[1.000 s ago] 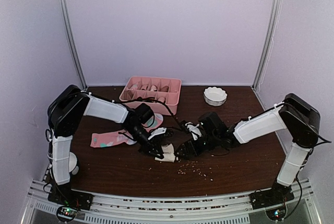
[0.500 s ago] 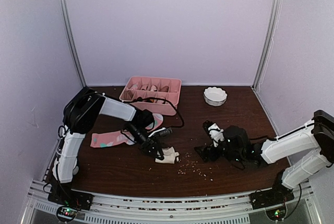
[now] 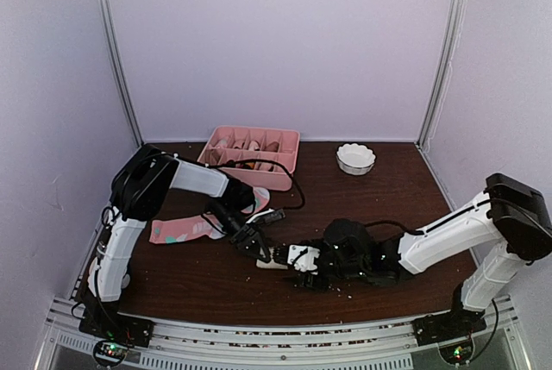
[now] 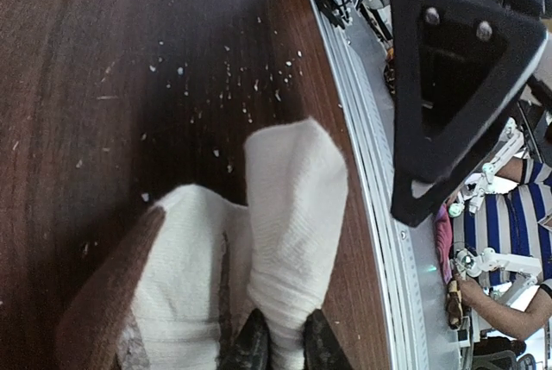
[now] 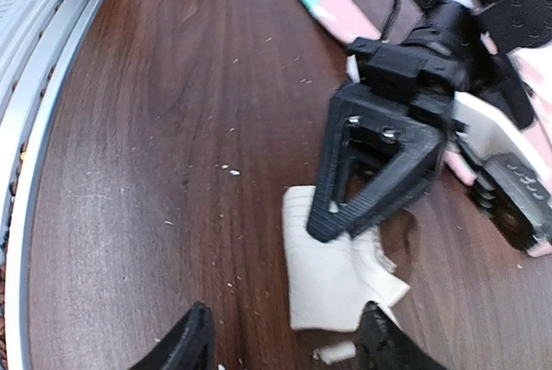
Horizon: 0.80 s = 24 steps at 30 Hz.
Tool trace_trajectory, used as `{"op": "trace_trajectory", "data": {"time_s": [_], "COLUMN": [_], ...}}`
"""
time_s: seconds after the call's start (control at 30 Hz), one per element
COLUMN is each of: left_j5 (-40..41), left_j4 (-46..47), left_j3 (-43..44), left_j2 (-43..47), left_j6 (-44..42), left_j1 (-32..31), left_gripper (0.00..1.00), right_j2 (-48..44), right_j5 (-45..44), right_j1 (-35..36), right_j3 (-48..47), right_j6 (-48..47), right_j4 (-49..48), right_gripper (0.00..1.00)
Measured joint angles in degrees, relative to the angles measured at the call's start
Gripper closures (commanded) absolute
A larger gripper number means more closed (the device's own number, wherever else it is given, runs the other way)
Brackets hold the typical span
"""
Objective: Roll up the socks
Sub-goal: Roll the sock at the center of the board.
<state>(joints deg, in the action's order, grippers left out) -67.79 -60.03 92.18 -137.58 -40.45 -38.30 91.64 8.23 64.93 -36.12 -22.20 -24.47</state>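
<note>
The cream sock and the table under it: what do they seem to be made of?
The cream sock looks like soft knitted fabric, matte: fine ribbed rows show and it folds limply. The table looks like dark wood or wood-look laminate, slightly glossy: streaked grain and soft reflections show; which of the two, I cannot tell.

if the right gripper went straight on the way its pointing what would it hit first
Most likely the cream sock, lying just ahead of the right gripper, whose fingers stand open. The left gripper pinching it sits right behind, though depth is unclear.
</note>
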Motion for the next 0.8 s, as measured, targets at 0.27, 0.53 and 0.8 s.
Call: {"op": "trace_trajectory", "data": {"time_s": [0.27,0.53,0.8], "left_j5": [2.12,3.63,4.52], "left_j4": [1.51,3.21,3.17], "left_j3": [-0.68,-1.79,-1.79], "left_j2": [0.74,1.64,1.75], "left_j6": [1.03,1.14,1.14], "left_j1": [-0.20,-0.90,-1.57], "left_gripper": [0.84,0.83,0.83], "right_j2": [10.01,11.50,11.56], "right_j5": [0.22,-3.32,-8.04], "right_j1": [0.20,0.20,0.20], "right_j3": [-6.23,-7.02,-6.99], "right_j6": [-5.66,-8.41,-11.37], "right_j4": [2.47,2.08,1.55], "right_gripper": [0.67,0.57,0.57]}}
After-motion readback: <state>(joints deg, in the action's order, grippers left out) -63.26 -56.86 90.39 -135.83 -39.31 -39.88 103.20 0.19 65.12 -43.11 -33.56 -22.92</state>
